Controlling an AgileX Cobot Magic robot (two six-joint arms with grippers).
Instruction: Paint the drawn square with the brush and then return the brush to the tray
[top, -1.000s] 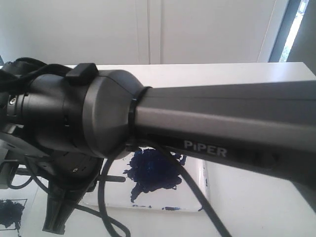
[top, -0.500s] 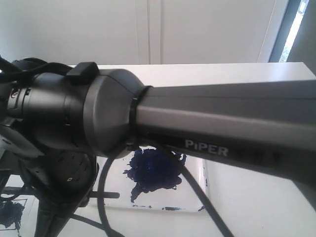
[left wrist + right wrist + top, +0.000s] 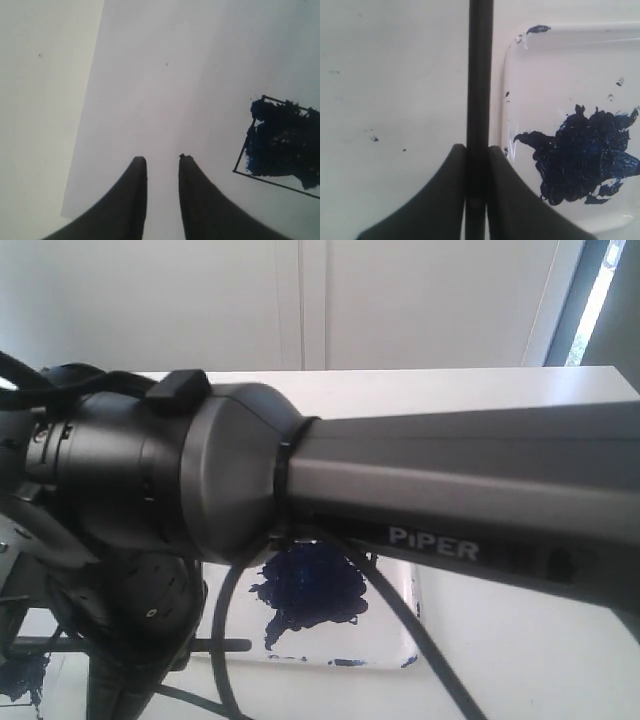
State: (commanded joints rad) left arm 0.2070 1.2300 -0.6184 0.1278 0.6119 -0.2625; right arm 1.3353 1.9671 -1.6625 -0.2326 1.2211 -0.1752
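Brush [image 3: 480, 75], slim and black, clamped in right tool [image 3: 476, 147] beside glossy paint-blotched tray [image 3: 560, 65]; left tool [image 3: 162, 158], jaws apart, empty.

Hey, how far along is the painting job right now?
Not done yet: the square is mostly filled with dark blue paint, with some bare gaps. In hand: the right gripper is shut on the brush, whose handle runs beside the tray rim, not in it. Left: filling the gaps, then laying the brush in the tray and letting go. The left gripper hangs open and empty over the paper.
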